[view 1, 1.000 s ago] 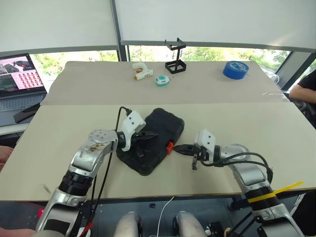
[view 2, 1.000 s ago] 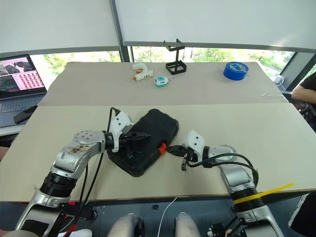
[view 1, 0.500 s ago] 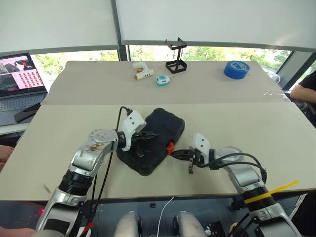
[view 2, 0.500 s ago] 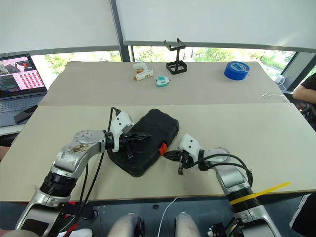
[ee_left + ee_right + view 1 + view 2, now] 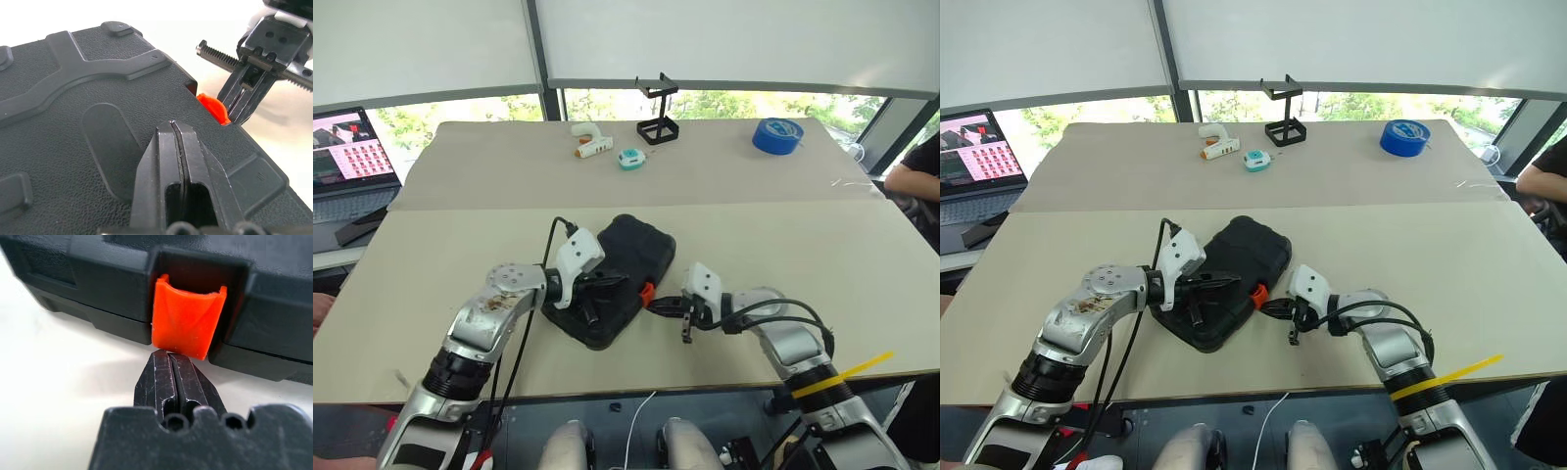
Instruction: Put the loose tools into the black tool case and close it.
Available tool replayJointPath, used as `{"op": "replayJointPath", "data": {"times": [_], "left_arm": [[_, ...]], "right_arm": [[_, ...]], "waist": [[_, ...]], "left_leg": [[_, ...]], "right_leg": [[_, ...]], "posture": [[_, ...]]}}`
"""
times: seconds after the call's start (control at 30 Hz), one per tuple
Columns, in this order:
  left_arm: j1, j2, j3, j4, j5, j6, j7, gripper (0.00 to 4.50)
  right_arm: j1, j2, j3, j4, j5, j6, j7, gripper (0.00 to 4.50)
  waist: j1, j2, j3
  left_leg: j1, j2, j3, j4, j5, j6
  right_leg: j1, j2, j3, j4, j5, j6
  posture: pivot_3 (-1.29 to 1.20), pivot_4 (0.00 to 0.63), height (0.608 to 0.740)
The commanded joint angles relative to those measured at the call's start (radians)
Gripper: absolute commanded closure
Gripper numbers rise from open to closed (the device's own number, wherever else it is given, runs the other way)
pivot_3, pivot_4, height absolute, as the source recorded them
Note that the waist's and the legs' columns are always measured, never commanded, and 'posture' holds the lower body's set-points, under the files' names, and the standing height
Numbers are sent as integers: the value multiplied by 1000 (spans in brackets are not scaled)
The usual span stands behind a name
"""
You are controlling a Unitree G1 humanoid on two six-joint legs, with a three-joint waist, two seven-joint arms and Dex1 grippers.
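The black tool case (image 5: 612, 279) lies shut on the table (image 5: 783, 245). Left claw (image 5: 178, 142), fingers together and empty, rests over its lid. Right claw (image 5: 171, 377), likewise closed and empty, meets the orange latch (image 5: 187, 316). Judged rigid, moderately heavy, slick-sided; press the latch, brace the lid.

Blue tape roll (image 5: 777, 135) right of black wire stand (image 5: 657, 114).
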Motion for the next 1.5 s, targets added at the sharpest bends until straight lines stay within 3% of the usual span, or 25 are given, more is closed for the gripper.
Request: {"op": "replayJointPath", "data": {"times": [0.03, 0.9, 1.07, 1.17, 1.3, 1.43, 1.47, 1.5], "left_arm": [[61, 8, -76, 76, 24, 82, -1, 4445], [71, 5, -80, 116, 28, 82, -7, 4445], [116, -10, 44, 83, -38, -2, -7, 4445], [174, 13, 140, 19, -86, -118, -50, 3652], [280, 64, 292, -70, -173, -221, -113, 2061], [450, 140, 492, -136, -231, -271, -135, 671], [503, 158, 536, -137, -226, -286, -142, 183], [552, 176, 564, -131, -210, -308, -154, 22]], "right_arm": [[-3, -24, -33, -55, 24, 0, 9, 4500], [-90, 104, -19, 11, 16, -31, -37, 4500], [-29, 47, -39, -53, 53, 23, 13, 4500], [26, -18, -87, -108, 100, 37, 47, 3609], [90, -98, -166, -138, 143, -20, 77, 2238], [133, -158, -272, -41, 192, -241, 188, 995], [140, -172, -291, -3, 201, -304, 227, 505], [141, -180, -307, 36, 203, -350, 244, 252]], "waist": [[1, 0, 0], [-3, 0, 0], [-10, 1, 0], [-13, 1, 0], [-14, 1, 0], [-17, 1, 1], [-16, 1, 1], [-15, 0, 2]], "left_leg": [[0, 0, 0, 0, 0, 0], [2, 1, 0, -1, 0, 0], [3, 1, 0, -2, 0, 0], [2, 1, -1, -4, 0, 0], [-1, 1, 1, -11, 0, -1], [-3, 1, 1, -17, 0, -1], [-7, 1, 1, -17, 0, -1], [-10, 1, 1, -17, 0, -1]], "right_leg": [[0, 0, 0, 0, 0, 0], [0, 0, 1, 0, 0, -1], [0, 0, 1, 0, -1, -2], [-2, -1, 2, 0, -1, -2], [-6, -2, 3, -6, -1, -2], [-9, -2, 3, -10, -1, -3], [-13, -2, 2, -11, -1, -3], [-15, -2, 2, -11, -1, -3]], "posture": [[0, 150, 740], [0, 150, 740], [0, 150, 740], [0, 150, 740], [0, 150, 740], [0, 150, 740], [0, 150, 740], [0, 150, 740]]}}
